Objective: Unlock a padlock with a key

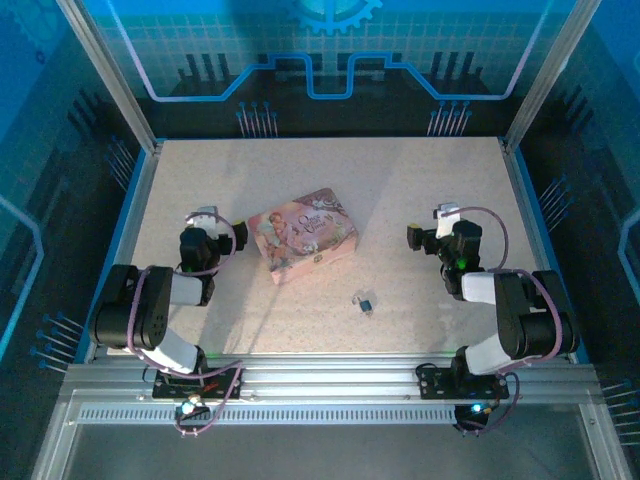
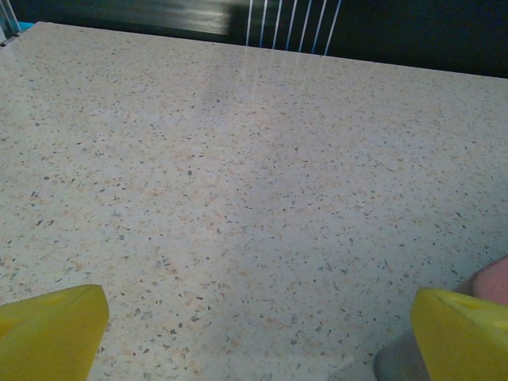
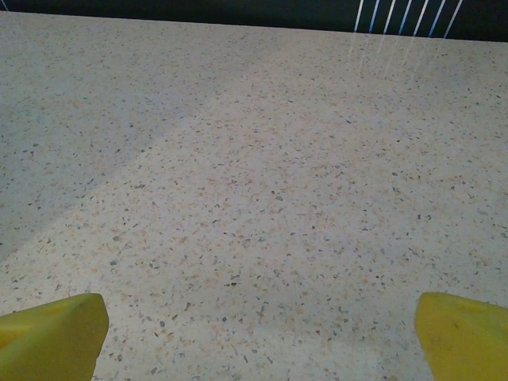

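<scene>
The padlock lies on the table, near of centre, to the near-right of the pink tin and apart from it, between the two arms. The key is too small to separate from it. Left gripper: released, yellow fingertips spread wide over bare table, holding nothing; the tin's corner shows beside the right fingertip. Right gripper: released, jaws wide, nothing between them.

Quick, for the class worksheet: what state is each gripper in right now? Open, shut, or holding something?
Left gripper: open, holding nothing.
Right gripper: open, holding nothing.
</scene>
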Available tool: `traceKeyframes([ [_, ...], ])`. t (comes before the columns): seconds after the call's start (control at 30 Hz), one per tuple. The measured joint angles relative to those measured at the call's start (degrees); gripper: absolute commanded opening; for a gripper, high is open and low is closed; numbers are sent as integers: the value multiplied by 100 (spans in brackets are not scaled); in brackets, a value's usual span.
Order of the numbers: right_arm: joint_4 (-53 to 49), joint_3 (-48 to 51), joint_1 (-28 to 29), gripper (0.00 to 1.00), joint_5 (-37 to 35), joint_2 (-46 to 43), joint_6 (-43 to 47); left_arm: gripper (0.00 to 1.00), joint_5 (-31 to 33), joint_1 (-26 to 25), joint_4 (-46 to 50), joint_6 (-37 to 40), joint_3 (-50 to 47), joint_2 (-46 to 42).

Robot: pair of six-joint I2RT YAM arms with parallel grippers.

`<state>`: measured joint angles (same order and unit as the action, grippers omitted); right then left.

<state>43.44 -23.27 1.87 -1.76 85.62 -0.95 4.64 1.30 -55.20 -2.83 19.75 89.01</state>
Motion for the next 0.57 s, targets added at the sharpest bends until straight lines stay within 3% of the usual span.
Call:
traceKeyframes([
  [0.57,-39,-11,109,100,-107,2,85,99,-2,0,7,0,0,0],
])
